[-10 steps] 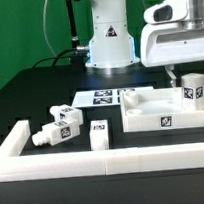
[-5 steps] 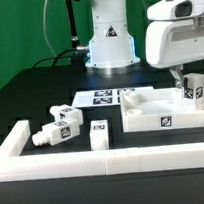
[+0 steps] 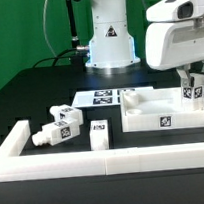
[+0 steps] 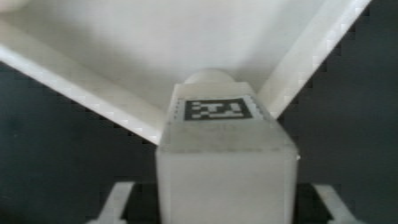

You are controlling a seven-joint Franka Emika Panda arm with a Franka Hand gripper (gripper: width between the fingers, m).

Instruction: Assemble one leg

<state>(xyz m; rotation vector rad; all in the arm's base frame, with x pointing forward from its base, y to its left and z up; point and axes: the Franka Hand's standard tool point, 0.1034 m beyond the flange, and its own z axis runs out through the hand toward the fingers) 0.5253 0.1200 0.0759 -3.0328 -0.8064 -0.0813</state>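
Observation:
A white leg [image 3: 195, 90] with black-and-white tags stands upright at the near right corner of the wide white tray-like piece [image 3: 152, 121]. My gripper [image 3: 194, 82] hangs over it, fingers down on either side of its top. In the wrist view the leg [image 4: 222, 150] fills the middle. The fingers [image 4: 118, 200] press on both its sides, so the gripper is closed on it and holding it. The leg's lower end points into the tray's inner corner [image 4: 214, 60].
More tagged white legs lie on the black table at the exterior view's left [image 3: 64, 124], and one short piece [image 3: 100, 136] stands near the tray. The marker board [image 3: 98, 96] lies behind. A white wall [image 3: 96, 167] runs along the front and left.
The gripper has turned and closed, so its fingers now grip the top of the upright leg. The leg and the other parts have not moved.

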